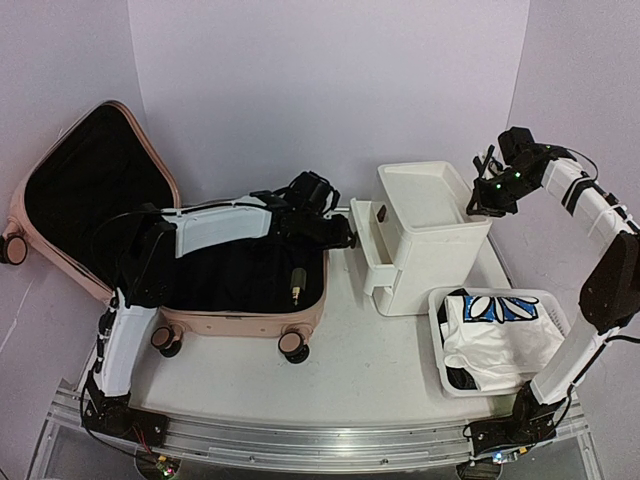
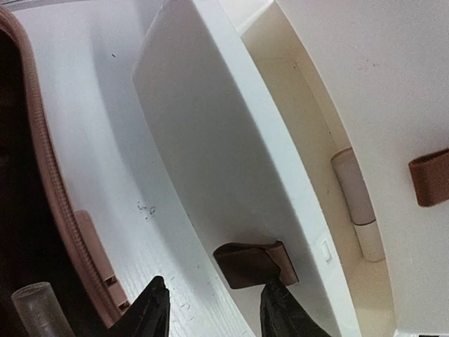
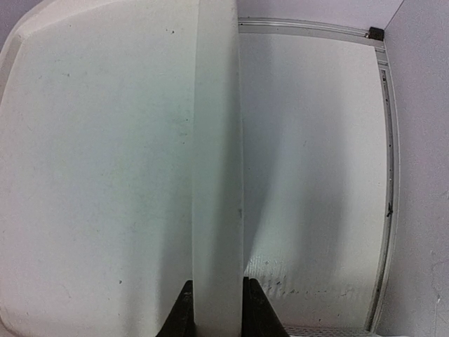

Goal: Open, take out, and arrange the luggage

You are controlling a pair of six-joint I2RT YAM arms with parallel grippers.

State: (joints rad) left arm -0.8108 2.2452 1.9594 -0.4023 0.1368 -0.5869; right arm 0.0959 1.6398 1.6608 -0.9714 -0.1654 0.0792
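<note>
The pale-pink luggage lies open at the left, its lid standing up against the wall and showing black lining. Its pink edge shows in the left wrist view. My left gripper reaches over the luggage to the white drawer unit. It is open, with the brown handle of the pulled-out drawer just ahead and its right finger touching that handle. My right gripper is shut on the unit's top rim.
A white perforated basket holding white and blue cloth stands at the front right. A small dark item lies in the luggage. A pale roll lies inside the drawer, and a second brown handle is on the unit.
</note>
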